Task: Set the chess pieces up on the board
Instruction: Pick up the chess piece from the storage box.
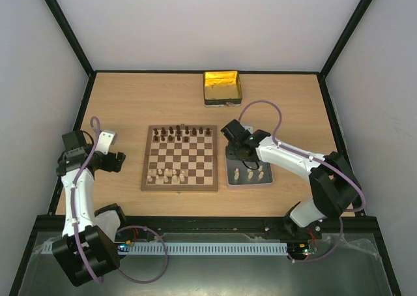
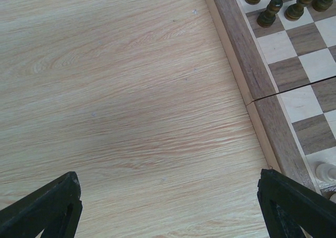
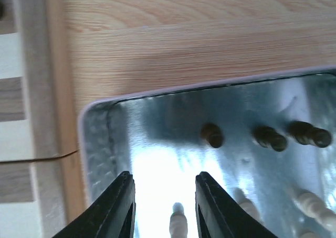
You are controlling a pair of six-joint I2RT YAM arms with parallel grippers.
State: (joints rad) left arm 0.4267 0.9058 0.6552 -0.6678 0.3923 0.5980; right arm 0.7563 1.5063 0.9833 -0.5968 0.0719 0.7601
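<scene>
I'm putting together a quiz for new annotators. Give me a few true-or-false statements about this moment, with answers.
1. The left gripper is open over bare table. True.
2. The tray lies left of the board. False: it lies to the board's right.
3. Dark pieces stand along the board's far side. True.
4. The tray holds only pale pieces. False: dark ones are in it too.
5. The right gripper is shut on a pale piece. False: its fingers are apart, and the piece shows in the gap, untouched.
</scene>
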